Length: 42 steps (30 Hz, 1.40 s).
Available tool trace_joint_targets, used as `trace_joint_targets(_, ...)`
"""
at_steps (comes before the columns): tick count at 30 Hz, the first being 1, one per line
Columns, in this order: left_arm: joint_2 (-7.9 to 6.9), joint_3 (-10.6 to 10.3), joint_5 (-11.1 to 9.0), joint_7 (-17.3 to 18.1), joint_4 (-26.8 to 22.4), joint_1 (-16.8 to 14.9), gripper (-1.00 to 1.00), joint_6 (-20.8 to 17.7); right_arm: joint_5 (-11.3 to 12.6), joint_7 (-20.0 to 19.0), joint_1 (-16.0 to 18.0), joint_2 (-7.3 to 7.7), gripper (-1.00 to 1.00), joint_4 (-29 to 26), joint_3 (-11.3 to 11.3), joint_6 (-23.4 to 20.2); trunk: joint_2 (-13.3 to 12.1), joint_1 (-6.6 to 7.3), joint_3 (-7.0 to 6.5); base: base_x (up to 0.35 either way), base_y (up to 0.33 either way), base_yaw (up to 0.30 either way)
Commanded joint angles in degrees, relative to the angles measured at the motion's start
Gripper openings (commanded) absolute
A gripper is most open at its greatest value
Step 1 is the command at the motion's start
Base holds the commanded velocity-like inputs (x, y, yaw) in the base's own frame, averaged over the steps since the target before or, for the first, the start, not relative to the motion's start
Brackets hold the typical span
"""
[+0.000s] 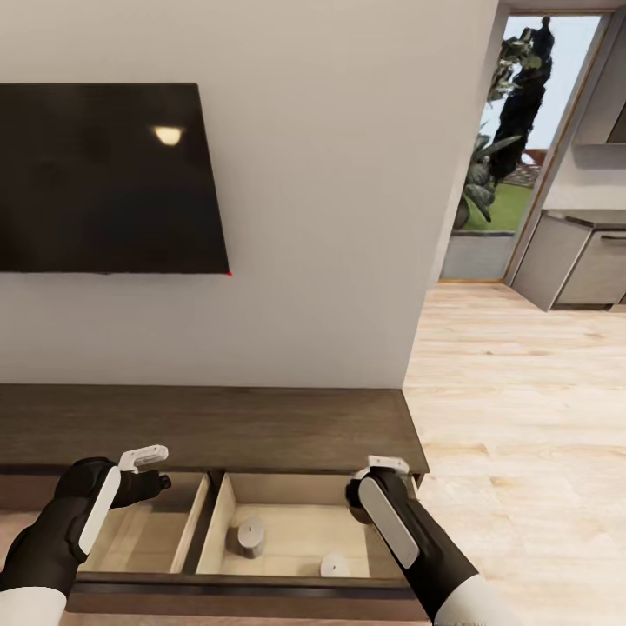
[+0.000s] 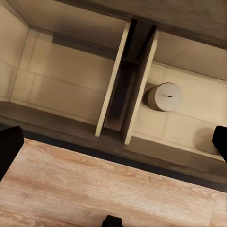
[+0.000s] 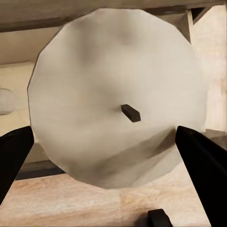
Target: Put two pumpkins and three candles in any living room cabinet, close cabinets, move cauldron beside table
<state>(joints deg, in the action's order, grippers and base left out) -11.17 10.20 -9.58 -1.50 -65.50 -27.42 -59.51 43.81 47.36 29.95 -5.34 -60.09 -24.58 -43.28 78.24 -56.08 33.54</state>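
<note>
The right gripper (image 1: 382, 474) hangs over the far right corner of the open right-hand drawer (image 1: 287, 535), and its wrist view shows a pale grey-beige cylindrical candle with a short dark wick (image 3: 118, 111) seen end-on between the two dark fingers (image 3: 201, 158), which sit at about 4 and 8 o'clock of the flat top. I judge the jaws pinched on that candle, though the contact itself is not plain.

The step in hand looks like dropping this candle into the long, low, dark brown wooden cabinet (image 1: 209, 426). Next, I would lower it towards the pale beige drawer floor, part the fingers, then lift clear. Two more candles already rest there: one standing grey cylinder (image 1: 250, 537) at roughly 8 o'clock from the right gripper, and another flat-topped one (image 1: 335, 565) near the drawer's front rail, so the release point should stay apart from both.

The left gripper (image 1: 149, 467) hovers above the left drawer compartment (image 1: 143, 522), holding nothing; whether its jaws are spread I cannot tell.

Beyond, a black wall-mounted television (image 1: 104, 178) sits at 11 o'clock on a plain off-white wall (image 1: 330, 217). Light wood plank flooring (image 1: 522, 435) runs to 2 o'clock, towards grey kitchen units (image 1: 574, 265) and a doorway with greenery (image 1: 509, 130).
</note>
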Motion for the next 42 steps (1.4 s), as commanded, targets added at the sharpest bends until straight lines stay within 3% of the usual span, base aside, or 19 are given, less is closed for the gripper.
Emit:
trace_joint_targets(1, 0.00, 0.00, 0.00, 0.00, 0.01, -0.01, 1.00, 0.01, 0.26, -0.80, 0.01, 0.15, -1.00, 0.43, 1.06, 0.25, 0.42, -0.22, 0.18, 0.000, 0.000, 0.000)
trace_joint_targets(5, 0.00, 0.00, 0.00, 0.00, 0.02, -0.01, 1.00, -0.02, -0.04, -4.60, 0.11, 0.37, -1.00, 3.34, 4.31, 0.27, 2.02, -1.10, 0.90, 0.000, 0.000, 0.000)
trace_joint_targets(10, 0.00, -0.05, 0.00, 0.00, 0.00, -0.01, 1.00, -0.02, -0.20, -6.67, 1.41, 0.36, -1.00, 6.31, 5.37, 0.35, 4.03, -2.20, 1.80, 0.000, 0.000, 0.000)
trace_joint_targets(26, 0.08, -0.05, 0.00, 0.00, 0.02, -0.01, 1.00, 0.01, -0.37, -7.01, 1.78, -0.05, -1.00, 8.21, 5.59, 0.76, 10.45, -5.72, 4.67, 0.000, 0.000, 0.000)
trace_joint_targets(42, 0.06, -0.08, 0.00, 0.00, 0.01, -0.01, 1.00, 0.00, -0.56, -7.10, 3.85, -0.45, -1.00, 14.22, 5.17, 6.02, 16.86, -9.23, 7.54, 0.000, 0.000, 0.000)
